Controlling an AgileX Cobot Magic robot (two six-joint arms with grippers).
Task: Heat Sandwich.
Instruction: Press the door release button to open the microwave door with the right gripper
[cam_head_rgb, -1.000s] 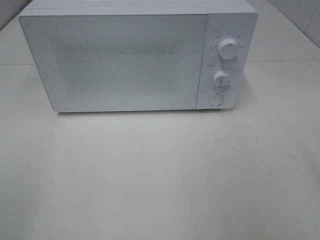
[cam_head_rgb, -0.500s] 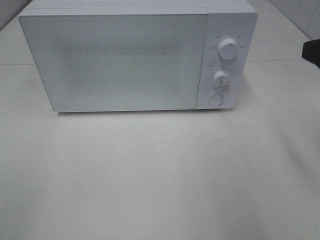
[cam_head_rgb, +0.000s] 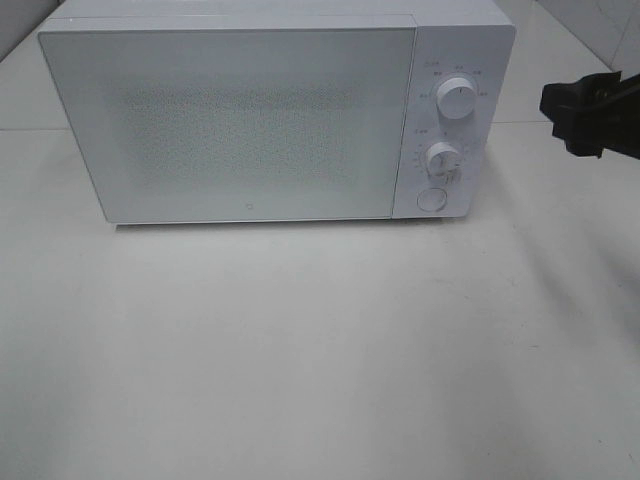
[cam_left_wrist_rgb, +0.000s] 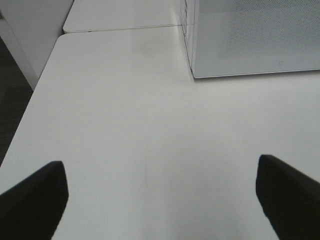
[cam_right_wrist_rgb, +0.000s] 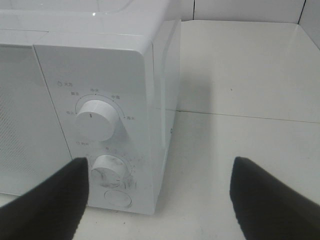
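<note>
Microwave (cam_head_rgb: 250, 120) stands at the back of the white table (cam_head_rgb: 320, 350), door (cam_head_rgb: 240, 125) closed flush, its frosted speckled panel showing nothing of the inside. Control strip on the door's right: upper knob (cam_head_rgb: 458, 99), lower knob (cam_head_rgb: 442, 159), round button (cam_head_rgb: 431, 198) beneath them. Right gripper (cam_right_wrist_rgb: 159, 167): jaws spread wide, nothing between them but air. In the high view it hangs as a dark shape at the right edge, off the table, to the right of the control strip and apart from it. In its wrist view the two black fingers (cam_right_wrist_rgb: 55, 200) bracket the microwave's right front corner; one fingertip overlaps the edge of the lower knob in the picture, though contact seems unlikely given the gap seen from above. Left gripper (cam_left_wrist_rgb: 160, 162): jaws likewise spread wide and holding nothing, low over bare table, with the microwave's other front corner ahead of it and well clear. It does not show in the high view. Sandwich: no view shows it. It lies between neither pair of jaws and on no visible part of the table; whether it sits behind the closed door I cannot tell through the frosted panel.
</note>
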